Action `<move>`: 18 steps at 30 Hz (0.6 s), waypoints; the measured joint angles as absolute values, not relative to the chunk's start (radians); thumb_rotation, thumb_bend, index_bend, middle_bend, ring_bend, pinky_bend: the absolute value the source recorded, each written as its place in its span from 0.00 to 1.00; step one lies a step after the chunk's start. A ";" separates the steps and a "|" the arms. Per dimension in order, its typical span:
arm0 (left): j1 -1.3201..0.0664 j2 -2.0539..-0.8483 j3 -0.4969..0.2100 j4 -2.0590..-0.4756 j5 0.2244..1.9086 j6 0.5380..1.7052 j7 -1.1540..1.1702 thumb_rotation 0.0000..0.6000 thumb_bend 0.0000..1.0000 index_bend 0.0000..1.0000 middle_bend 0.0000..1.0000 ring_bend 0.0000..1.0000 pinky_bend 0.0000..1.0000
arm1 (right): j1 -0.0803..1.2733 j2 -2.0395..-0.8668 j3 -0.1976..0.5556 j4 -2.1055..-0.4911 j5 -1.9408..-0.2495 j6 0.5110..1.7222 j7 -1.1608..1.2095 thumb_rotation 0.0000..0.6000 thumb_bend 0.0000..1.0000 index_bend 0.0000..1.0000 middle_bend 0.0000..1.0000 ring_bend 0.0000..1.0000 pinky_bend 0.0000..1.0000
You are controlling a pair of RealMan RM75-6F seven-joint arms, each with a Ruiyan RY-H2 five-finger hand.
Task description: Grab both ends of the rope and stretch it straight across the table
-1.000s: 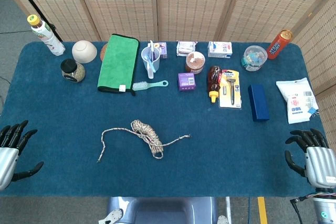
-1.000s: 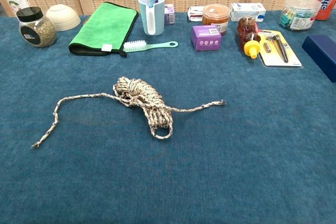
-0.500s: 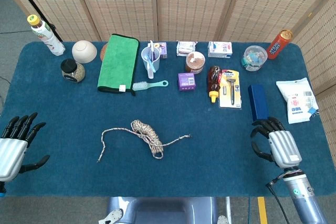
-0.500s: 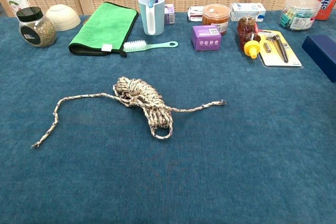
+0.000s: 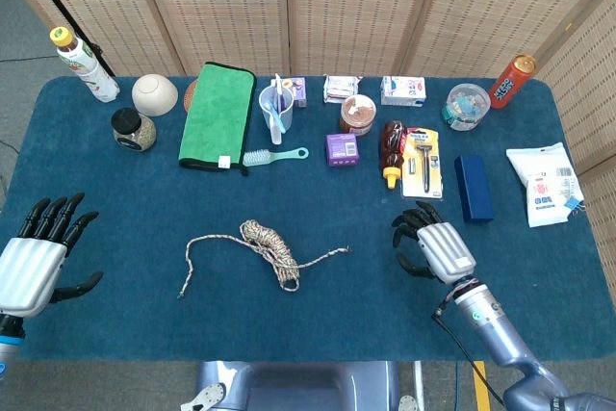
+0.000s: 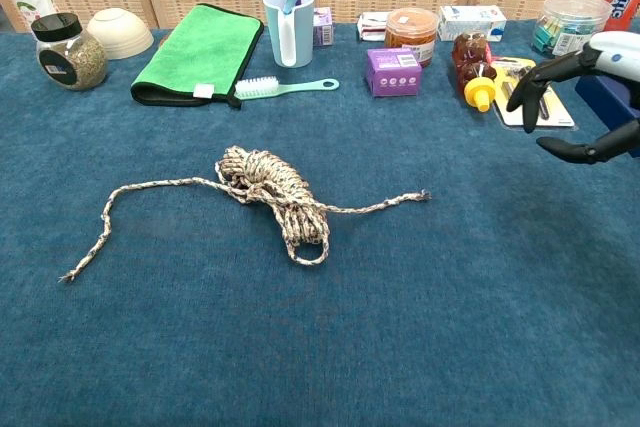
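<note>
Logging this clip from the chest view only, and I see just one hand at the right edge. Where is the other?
Observer: The left hand shows in the head view at the table's left edge, fingers spread, holding nothing.
Operator: Is it near the rope?
Observer: No; bare cloth lies between it and the rope's left end.
Operator: And the right hand's arm?
Observer: The right hand reaches in from the near right corner, open, right of the rope's other end.

A staged test room: woven folding screens (image 5: 337, 7) at 12 o'clock behind a blue-carpeted table (image 5: 289, 324) of household goods.
</note>
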State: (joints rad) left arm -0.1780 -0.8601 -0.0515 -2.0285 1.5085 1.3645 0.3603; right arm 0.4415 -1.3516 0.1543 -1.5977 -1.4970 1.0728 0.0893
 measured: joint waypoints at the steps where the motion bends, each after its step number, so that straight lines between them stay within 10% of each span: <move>1: -0.179 -0.860 -0.052 -2.028 1.505 1.363 0.360 0.74 0.19 0.17 0.00 0.00 0.00 | 0.453 -1.365 0.155 -1.590 -1.492 1.061 0.084 1.00 0.44 0.47 0.24 0.10 0.00; 18: -0.173 -0.840 -0.044 -2.011 1.487 1.371 0.318 0.75 0.19 0.17 0.00 0.00 0.00 | 0.558 -1.555 0.169 -1.414 -1.426 0.994 0.026 1.00 0.44 0.42 0.03 0.00 0.00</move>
State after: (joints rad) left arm -0.1727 -0.8396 -0.0440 -2.0110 1.4866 1.3712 0.3182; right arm 0.5581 -1.5545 0.1687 -1.4139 -1.4258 0.9937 0.0262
